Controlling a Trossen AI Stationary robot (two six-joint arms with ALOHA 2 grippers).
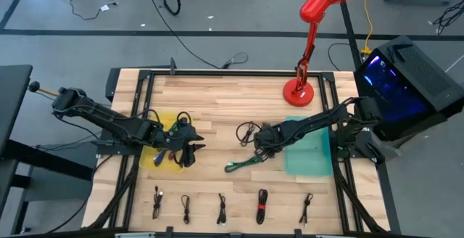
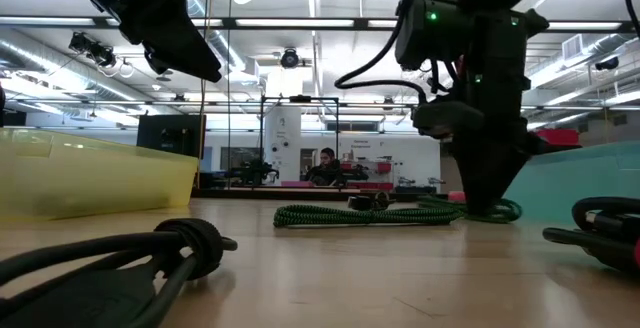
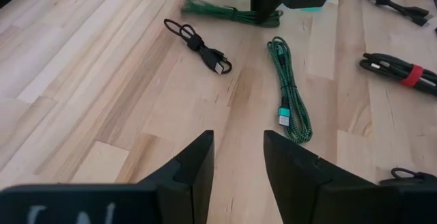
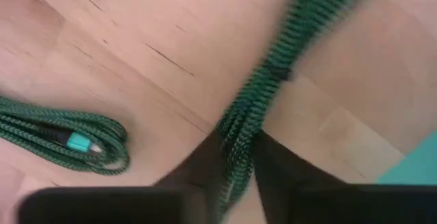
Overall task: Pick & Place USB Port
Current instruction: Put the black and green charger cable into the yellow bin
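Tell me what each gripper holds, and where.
Right gripper pinches the green braided cable along its bundled strands, not the plug. Left gripper is open, empty.

No text, label, brand, number or sign is showing clearly enough to read in any view. Pale marks are appearing on the dark body of the left gripper point(image 3: 235, 176) in its wrist view, but they are staying blurred and cut off.
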